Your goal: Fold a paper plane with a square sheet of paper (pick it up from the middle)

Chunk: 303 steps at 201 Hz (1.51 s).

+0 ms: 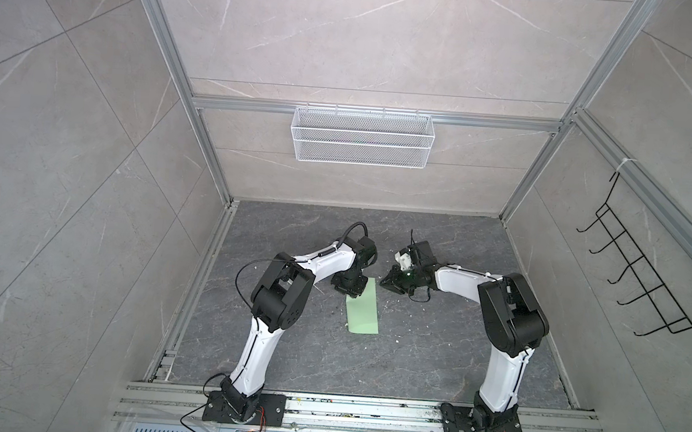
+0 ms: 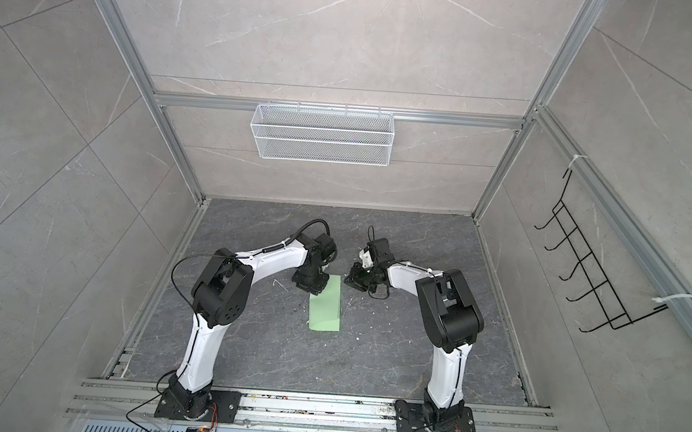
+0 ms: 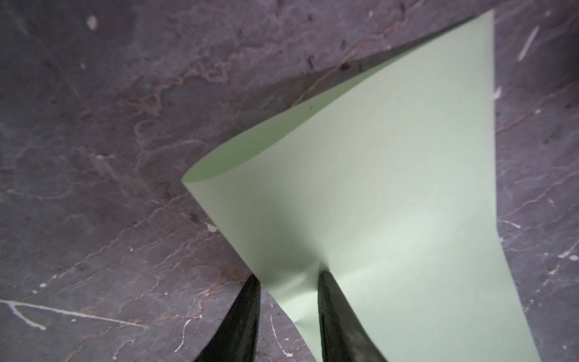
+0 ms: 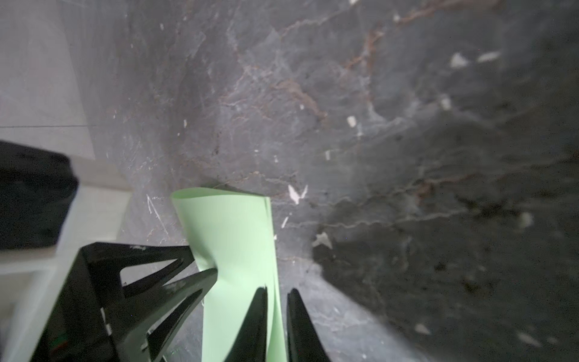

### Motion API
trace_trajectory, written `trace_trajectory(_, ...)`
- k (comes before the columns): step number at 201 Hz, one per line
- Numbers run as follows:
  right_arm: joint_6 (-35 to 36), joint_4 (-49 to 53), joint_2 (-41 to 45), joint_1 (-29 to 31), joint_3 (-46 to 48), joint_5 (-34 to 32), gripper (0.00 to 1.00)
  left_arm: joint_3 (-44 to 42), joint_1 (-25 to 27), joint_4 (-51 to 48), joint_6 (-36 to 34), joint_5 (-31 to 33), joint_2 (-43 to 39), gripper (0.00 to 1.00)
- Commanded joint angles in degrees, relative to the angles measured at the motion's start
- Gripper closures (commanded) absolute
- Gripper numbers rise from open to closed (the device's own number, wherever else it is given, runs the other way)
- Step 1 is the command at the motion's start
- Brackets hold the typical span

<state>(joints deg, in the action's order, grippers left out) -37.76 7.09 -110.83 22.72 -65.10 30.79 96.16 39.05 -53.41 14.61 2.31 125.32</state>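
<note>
Limp and light, the square sheet of paper (image 1: 363, 310) wants edge pinches; my left gripper (image 3: 288, 279) straddles it part-open, my right gripper (image 4: 277, 290) barely open.

Count: one pale green sheet of paper (image 1: 364, 312); two robot arms, the left arm (image 1: 255, 352) and the right arm (image 1: 504, 374); one white wire mesh basket (image 1: 360, 143) on the far wall; one black wire hook rack (image 1: 660, 285) on the right wall.

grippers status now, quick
left gripper: jaws apart, square sheet of paper bunched between them, grip cannot be told
right gripper: narrowly open just short of the sheet's edge
</note>
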Motion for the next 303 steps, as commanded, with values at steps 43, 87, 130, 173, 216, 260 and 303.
trace_trajectory(43,-3.08,-2.79,-2.34,5.22,-0.18,4.99,0.88,-2.8,1.21,-5.23,1.0,3.83,6.39,0.65)
trace_trajectory(87,-2.17,0.66,-4.81,5.23,-0.13,1.8,0.88,-2.97,1.29,-4.95,1.21,3.96,6.22,0.65)
trace_trajectory(130,-0.08,5.49,-5.69,5.25,0.29,-1.75,0.88,-2.11,1.25,-4.21,1.38,3.4,5.37,0.65)
trace_trajectory(173,0.65,8.71,-7.29,5.15,0.25,-4.29,0.89,4.65,-1.42,-2.74,1.29,-0.69,-2.42,0.61)
trace_trajectory(216,0.99,10.42,-8.22,5.18,-0.52,-5.48,0.89,-3.9,-7.02,13.09,5.45,-16.89,-14.48,0.57)
trace_trajectory(260,0.96,10.97,-8.97,5.2,-0.81,-5.75,0.89,-12.08,-8.32,24.05,6.47,-28.1,-12.33,0.77)
trace_trajectory(303,1.02,11.54,-8.97,5.14,-0.76,-6.41,0.89,-16.33,-10.51,28.7,4.73,-31.33,-9.26,0.88)
